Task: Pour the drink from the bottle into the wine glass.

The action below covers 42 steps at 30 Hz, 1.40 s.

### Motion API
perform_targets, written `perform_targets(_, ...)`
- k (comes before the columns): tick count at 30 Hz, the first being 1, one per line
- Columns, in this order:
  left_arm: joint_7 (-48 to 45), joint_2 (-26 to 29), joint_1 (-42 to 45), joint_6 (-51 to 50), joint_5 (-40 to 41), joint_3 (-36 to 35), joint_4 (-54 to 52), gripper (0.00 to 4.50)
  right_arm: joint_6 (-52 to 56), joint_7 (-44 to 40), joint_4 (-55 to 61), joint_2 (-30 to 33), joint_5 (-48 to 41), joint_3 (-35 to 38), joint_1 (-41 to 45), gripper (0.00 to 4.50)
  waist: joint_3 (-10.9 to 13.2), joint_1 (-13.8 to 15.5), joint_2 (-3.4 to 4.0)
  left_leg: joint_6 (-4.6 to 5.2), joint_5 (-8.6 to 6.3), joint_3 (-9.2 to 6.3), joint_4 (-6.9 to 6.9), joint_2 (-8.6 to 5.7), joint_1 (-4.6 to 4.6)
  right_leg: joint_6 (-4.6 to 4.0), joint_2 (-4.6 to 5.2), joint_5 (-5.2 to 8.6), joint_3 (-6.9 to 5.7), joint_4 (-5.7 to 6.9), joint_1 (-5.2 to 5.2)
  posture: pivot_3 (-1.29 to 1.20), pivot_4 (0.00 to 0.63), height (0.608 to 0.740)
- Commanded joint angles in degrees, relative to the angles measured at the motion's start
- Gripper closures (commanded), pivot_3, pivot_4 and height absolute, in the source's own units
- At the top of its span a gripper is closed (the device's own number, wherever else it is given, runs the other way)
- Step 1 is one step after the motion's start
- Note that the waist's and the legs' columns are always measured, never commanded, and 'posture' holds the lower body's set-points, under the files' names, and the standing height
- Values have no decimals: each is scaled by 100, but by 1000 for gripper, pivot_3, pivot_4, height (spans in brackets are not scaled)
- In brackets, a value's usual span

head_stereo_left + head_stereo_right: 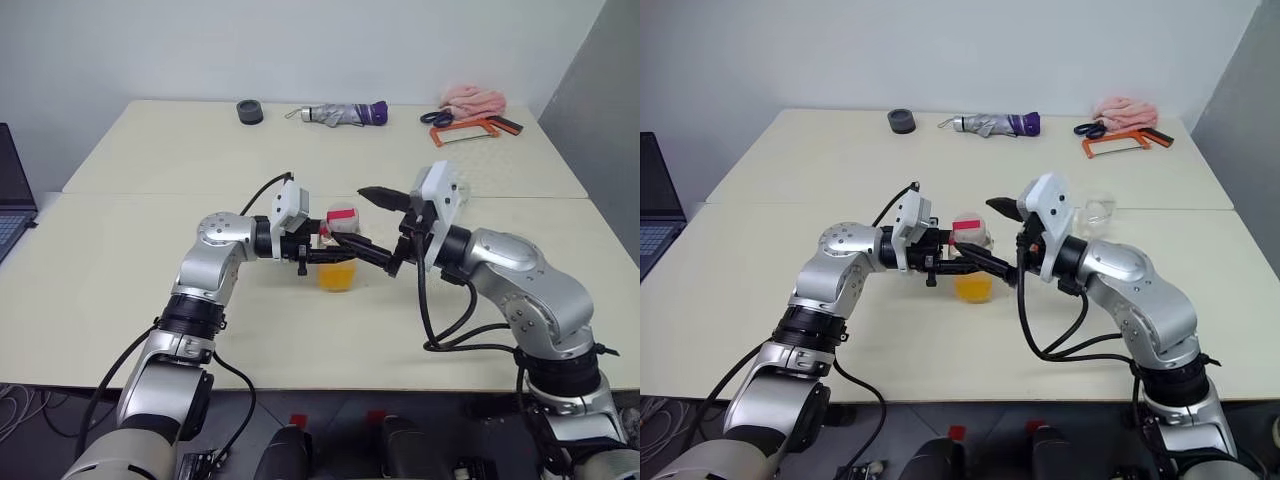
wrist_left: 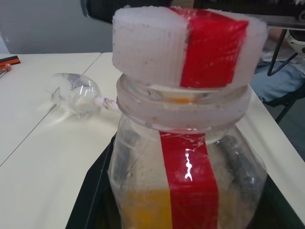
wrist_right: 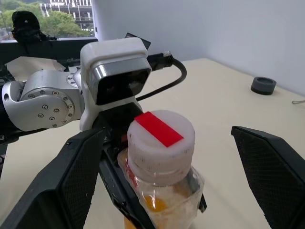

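Now left claw (image 3: 119, 191) grips bottle (image 2: 183, 157) (right claw (image 3: 176, 176) wide).

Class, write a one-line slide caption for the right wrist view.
Open right hand straddles the capped bottle of orange drink, held by the left hand.

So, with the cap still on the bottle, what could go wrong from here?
1. The right end effector is wide open around the cap; if it closes off-centre, it may slip instead of turning it.
2. The left end effector pinches the thin plastic bottle; once the cap is off, the drink might squeeze out.
3. The wine glass lies beside the right arm; a swing could knock it away.
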<state>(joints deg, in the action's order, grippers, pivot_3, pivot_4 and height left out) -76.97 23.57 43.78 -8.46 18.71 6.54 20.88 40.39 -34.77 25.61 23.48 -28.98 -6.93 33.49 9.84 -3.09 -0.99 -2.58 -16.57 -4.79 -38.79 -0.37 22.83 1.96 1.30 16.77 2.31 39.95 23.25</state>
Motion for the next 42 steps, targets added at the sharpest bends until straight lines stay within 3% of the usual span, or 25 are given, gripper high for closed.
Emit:
perform_targets(1, -20, 5, 162, 76, 57, -55, -147, 2738, -152, -33, -45, -59, 91, -67, 212, 0, 0, 0, 0, 0, 0, 1, 0, 0, 0, 0, 0, 0, 1, 0, 0, 0, 150, 740)
perform_targets(12, -4, -8, 141, 94, 48, -55, -146, 2738, -263, -163, -315, -127, 239, -218, 354, 0, 0, 0, 0, 0, 0, 0, 0, 0, 0, 0, 1, 0, 0, 0, 0, 0, 150, 740)
perform_targets(15, 2, -7, 128, 90, 50, -57, -155, 2738, -271, -156, -326, -181, 238, -183, 339, 636, 0, -1, 0, 0, 0, 0, 0, 0, 0, 0, 1, 0, 0, 0, 0, 0, 150, 740)
perform_targets(21, 20, -20, 92, 87, 56, -53, -182, 2739, -355, -145, -314, -226, 272, -147, 276, 2643, 0, -1, 0, 0, 0, 0, 0, 0, 0, 0, 1, 0, 0, 0, 0, 0, 150, 740)
perform_targets(31, 65, -27, 4, 47, 85, -59, -266, 2759, -2060, 153, -317, -233, 1356, -161, -35, 2762, 0, -1, 0, -1, 0, 2, 0, -1, 0, 0, 1, 0, 1, 1, 1, 0, 150, 740)
perform_targets(38, 188, 7, -93, -32, 120, -121, -366, 2759, -1226, 596, 56, -481, 216, 923, -406, 2769, 0, 16, 0, -1, 1, -2, 0, 6, 1, 0, 5, 0, 1, 2, 1, 0, 150, 740)
perform_targets(40, 247, 30, -126, -68, 144, -168, -390, 2759, -1285, 664, 20, -263, 281, 1292, -687, 2769, 0, 30, 0, -1, 0, -1, 0, 4, 1, 0, 6, 0, 1, 2, 0, 0, 150, 740)
perform_targets(42, 355, 55, -179, -124, 192, -265, -430, 2759, -1899, 883, -278, 151, 1032, 1761, -1458, 2769, -1, 84, -2, 0, 0, -2, 0, 1, 1, 0, 6, 0, 0, 0, -2, 0, 150, 740)
